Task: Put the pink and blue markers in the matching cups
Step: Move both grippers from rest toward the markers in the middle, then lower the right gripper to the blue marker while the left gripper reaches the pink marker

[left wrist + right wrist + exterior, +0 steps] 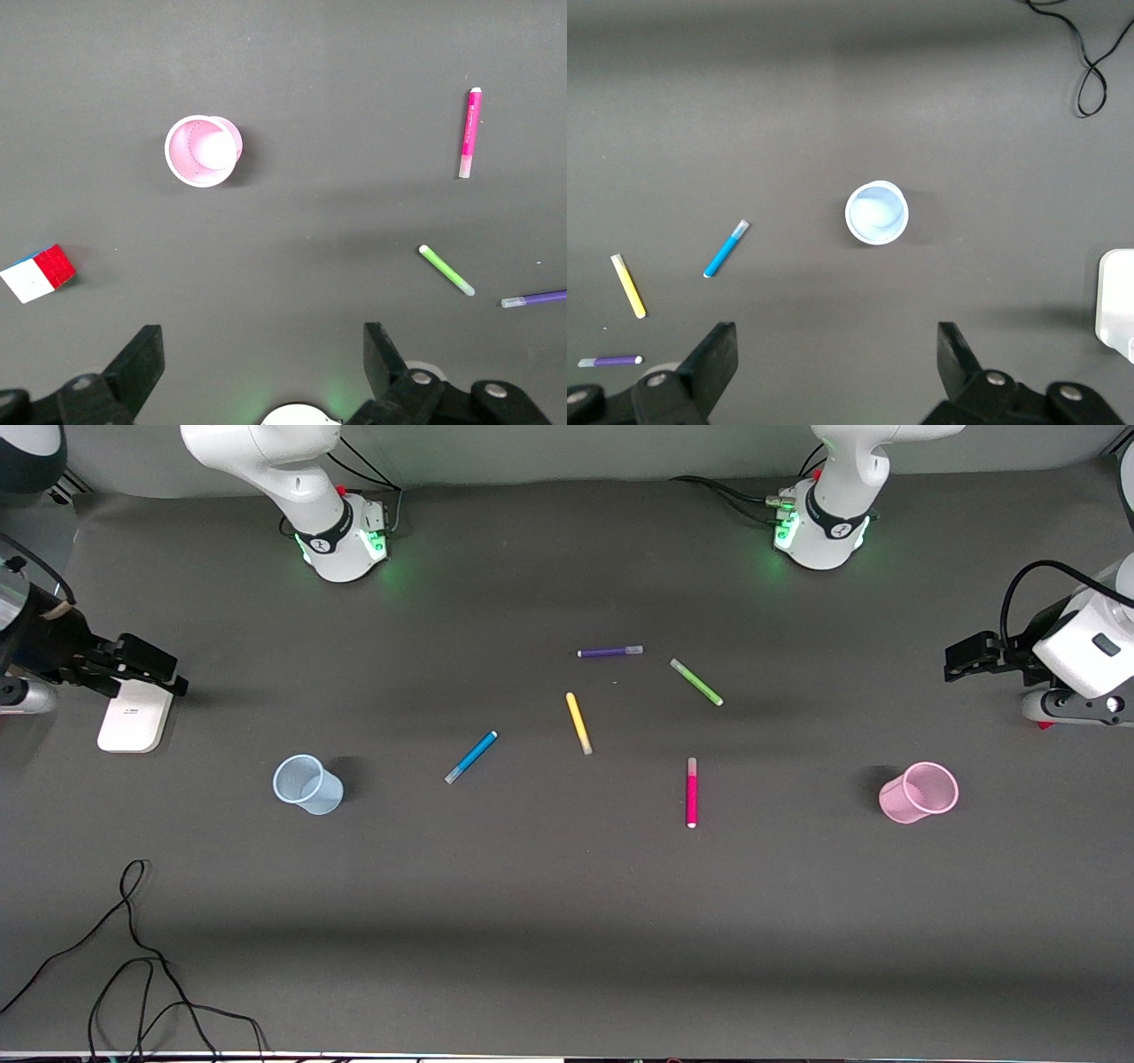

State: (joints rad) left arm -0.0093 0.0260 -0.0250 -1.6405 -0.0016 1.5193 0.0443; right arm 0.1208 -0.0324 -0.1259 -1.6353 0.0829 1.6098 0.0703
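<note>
The pink marker [692,792] lies flat mid-table, also in the left wrist view [469,133]. The blue marker [470,757] lies flat toward the right arm's end, also in the right wrist view [726,249]. The pale pink cup [920,792] stands upright at the left arm's end [203,150]. The pale blue cup [306,784] stands upright at the right arm's end [877,212]. My left gripper [964,661] [263,354] hangs open and empty over the mat at its end. My right gripper [152,670] [837,359] hangs open and empty at its end.
A purple pen [610,652], a lime green pen [696,682] and a yellow pen [578,723] lie mid-table. A white block [135,716] lies under the right gripper. A black cable [133,957] lies at the near edge. A colour cube [38,273] shows in the left wrist view.
</note>
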